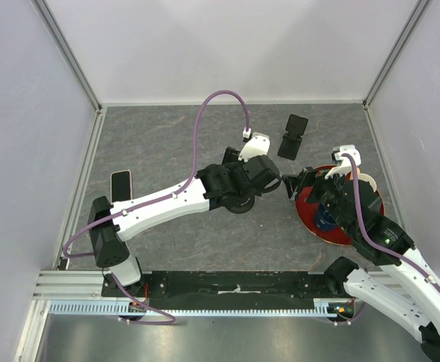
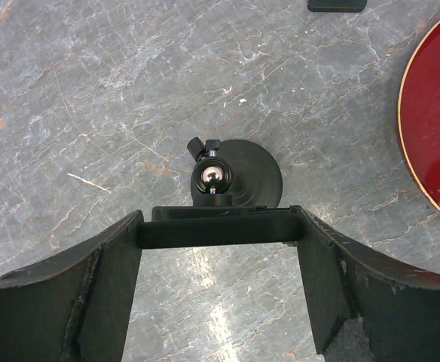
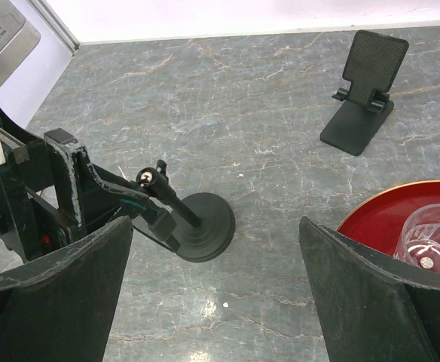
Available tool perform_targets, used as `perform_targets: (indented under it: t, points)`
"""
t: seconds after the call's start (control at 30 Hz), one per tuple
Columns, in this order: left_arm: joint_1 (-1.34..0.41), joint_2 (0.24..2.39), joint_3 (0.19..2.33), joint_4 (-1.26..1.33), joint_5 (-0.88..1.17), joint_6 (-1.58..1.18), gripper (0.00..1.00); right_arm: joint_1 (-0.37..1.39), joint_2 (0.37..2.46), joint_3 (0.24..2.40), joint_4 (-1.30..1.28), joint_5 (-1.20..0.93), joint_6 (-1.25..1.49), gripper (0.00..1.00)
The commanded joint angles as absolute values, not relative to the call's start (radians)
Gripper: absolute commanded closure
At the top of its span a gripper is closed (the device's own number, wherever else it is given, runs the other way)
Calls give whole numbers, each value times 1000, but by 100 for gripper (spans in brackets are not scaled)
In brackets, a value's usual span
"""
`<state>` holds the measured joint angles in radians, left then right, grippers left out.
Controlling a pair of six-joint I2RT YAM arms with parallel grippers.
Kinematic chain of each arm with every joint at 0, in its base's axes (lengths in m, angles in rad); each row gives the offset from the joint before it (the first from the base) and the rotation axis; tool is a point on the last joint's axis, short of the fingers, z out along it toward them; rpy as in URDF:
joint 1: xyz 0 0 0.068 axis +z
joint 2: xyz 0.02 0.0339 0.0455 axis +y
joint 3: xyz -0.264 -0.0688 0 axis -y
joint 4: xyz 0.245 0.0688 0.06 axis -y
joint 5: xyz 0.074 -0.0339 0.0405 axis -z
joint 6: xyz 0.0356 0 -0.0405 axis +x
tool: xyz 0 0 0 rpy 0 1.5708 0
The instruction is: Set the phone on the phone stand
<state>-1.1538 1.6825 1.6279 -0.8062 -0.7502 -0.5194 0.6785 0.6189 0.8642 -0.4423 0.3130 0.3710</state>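
My left gripper (image 1: 244, 192) is shut on a flat black slab, apparently a phone (image 2: 220, 228) holder, held across its width and seen edge-on in the left wrist view. It is the top part of a round-based black stand with a chrome ball head (image 2: 211, 176), also in the right wrist view (image 3: 201, 230). A black folding phone stand (image 1: 292, 136) sits further back, also in the right wrist view (image 3: 365, 90). My right gripper (image 1: 294, 185) is open and empty, high over the table right of the round stand.
A red plate (image 1: 310, 219) with a clear glass (image 3: 435, 241) on it lies under the right arm. A black rounded slab (image 1: 120, 185) lies at the left beside the left arm. Walls and metal rails close in the table.
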Motion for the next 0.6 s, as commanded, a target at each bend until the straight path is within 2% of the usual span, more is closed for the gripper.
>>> perform_targets:
  t: [0.0,0.07,0.1,0.17,0.2,0.27,0.3,0.43,0.57]
  points:
    - [-1143,1686,1657,-779,-759,-554,29,680,618,859,-428,330,364,2]
    - [-1137,1683,1654,-770,-739,-549,39,681,620,861,-428,330,362,2]
    - [-1135,1678,1652,-767,-732,-545,53,680,620,861,-428,330,364,2]
    - [-1131,1672,1646,-755,-723,-535,65,680,620,862,-426,330,361,2]
    - [-1129,1663,1646,-749,-724,-528,76,681,623,862,-428,330,359,2]
    - [-1121,1655,1646,-744,-727,-505,88,680,624,861,-425,330,357,2]
    - [-1118,1649,1646,-742,-735,-497,98,680,627,861,-425,331,359,2]
    - [-1097,1582,1626,-701,-782,-389,98,680,638,851,-416,327,354,2]
    - [-1065,1474,1508,-495,-818,-218,98,680,649,835,-400,334,345,2]
